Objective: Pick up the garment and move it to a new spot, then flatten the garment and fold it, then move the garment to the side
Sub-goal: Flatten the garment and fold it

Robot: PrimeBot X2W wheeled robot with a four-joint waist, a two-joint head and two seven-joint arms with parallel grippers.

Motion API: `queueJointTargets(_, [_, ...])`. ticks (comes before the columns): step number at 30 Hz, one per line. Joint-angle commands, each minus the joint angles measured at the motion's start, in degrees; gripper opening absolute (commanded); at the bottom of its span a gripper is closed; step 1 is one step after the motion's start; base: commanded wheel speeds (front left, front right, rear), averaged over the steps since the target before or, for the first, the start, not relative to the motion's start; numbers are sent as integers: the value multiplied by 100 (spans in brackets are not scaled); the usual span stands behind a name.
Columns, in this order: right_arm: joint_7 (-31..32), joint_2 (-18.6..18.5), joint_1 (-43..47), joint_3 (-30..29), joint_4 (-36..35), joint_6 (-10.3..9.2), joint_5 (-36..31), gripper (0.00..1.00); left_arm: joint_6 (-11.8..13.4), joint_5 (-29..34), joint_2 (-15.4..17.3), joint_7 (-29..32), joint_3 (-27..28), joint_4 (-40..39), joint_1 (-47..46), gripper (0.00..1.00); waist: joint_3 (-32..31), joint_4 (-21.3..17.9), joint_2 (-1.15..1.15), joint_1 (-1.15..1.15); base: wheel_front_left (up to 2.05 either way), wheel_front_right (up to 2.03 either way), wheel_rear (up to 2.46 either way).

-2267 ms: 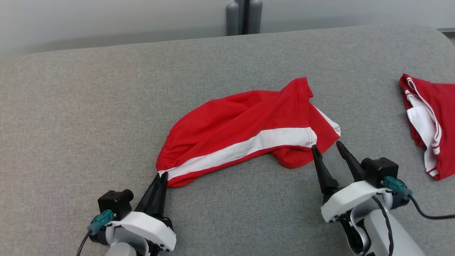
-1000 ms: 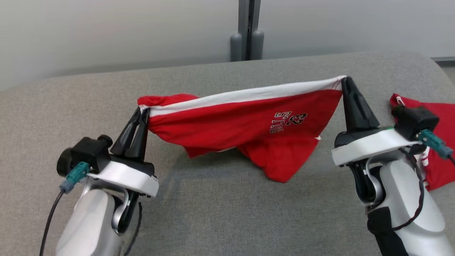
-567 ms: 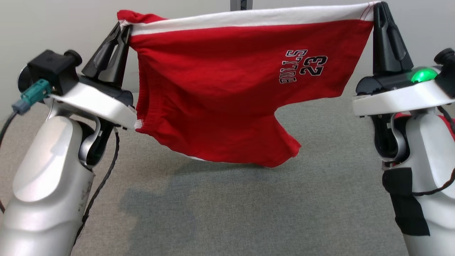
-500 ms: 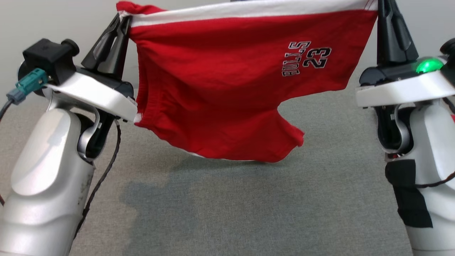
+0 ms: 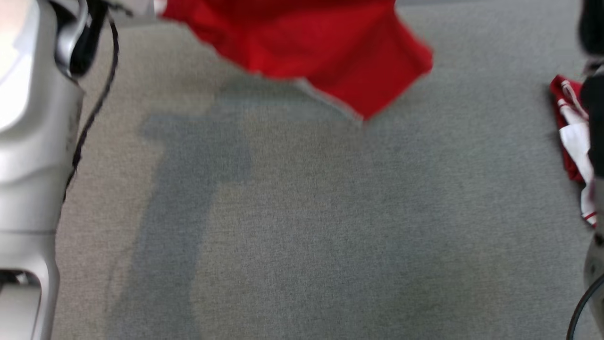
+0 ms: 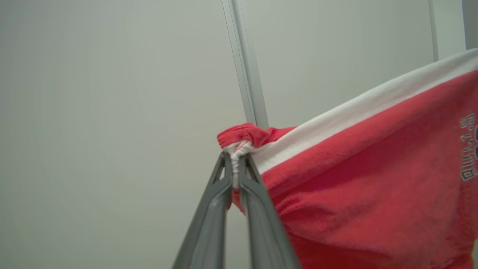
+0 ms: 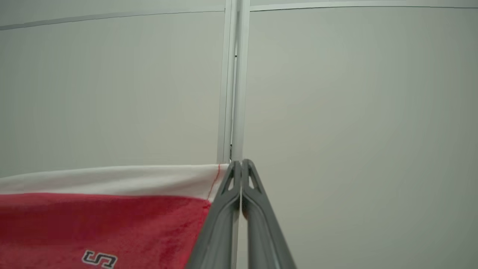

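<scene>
The garment (image 5: 311, 52) is red shorts with a white band, hanging in the air above the grey surface; its lower hem shows at the top of the head view. My left gripper (image 6: 234, 161) is shut on one bunched corner of the garment (image 6: 358, 164) at the white band. My right gripper (image 7: 241, 166) is shut on the other corner of the white band, the garment (image 7: 104, 220) stretching away to its left. Black lettering shows on the red cloth. My pale left forearm (image 5: 23, 141) stands at the head view's left edge.
The grey fabric surface (image 5: 306, 226) spreads below the hanging cloth. A second red and white garment (image 5: 573, 137) lies at its right edge. A pale wall with a vertical metal strip (image 7: 233, 86) stands behind both grippers.
Both grippers have lifted the garment from low over the surface to high in the air, stretched between them. The head camera has tilted down, so the grippers left its picture.
</scene>
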Motion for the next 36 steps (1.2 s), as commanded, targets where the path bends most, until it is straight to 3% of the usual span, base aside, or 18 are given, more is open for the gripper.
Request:
queueJointTargets(1, [-23, -56, -114, -62, 47, -2, -87, 0, 24, 1, -27, -63, 21, 109, -141, 0, 304, 32, 0, 0, 0, 0, 0])
queueJointTargets(6, [-24, -57, -579, -389, -45, -3, -308, 0, 67, 3, -141, -416, 170, 534, -709, 0, 437, 73, 0, 0, 0, 0, 0])
queueJointTargets(9, [-23, 56, -232, -439, -201, -3, -234, 0, 42, -53, -205, -485, 202, 766, -453, 0, 435, 68, 0, 0, 0, 0, 0])
queueJointTargets(13, [-23, 159, 657, -152, -359, -3, -32, 0, 5, -202, -312, -506, 289, 950, 289, 0, 330, 24, 0, 0, 0, 0, 0])
queueJointTargets(23, [-24, 340, 3551, 419, -523, -3, 452, 0, -67, -542, -812, -511, 700, 1206, 3263, 0, -194, -173, 0, 0, 0, 0, 0])
queueJointTargets(36, [-24, 355, 5488, 475, -363, -2, 643, 0, -63, -400, -1102, -506, 801, 1057, 5253, 0, -1204, -146, 0, 0, 0, 0, 0])
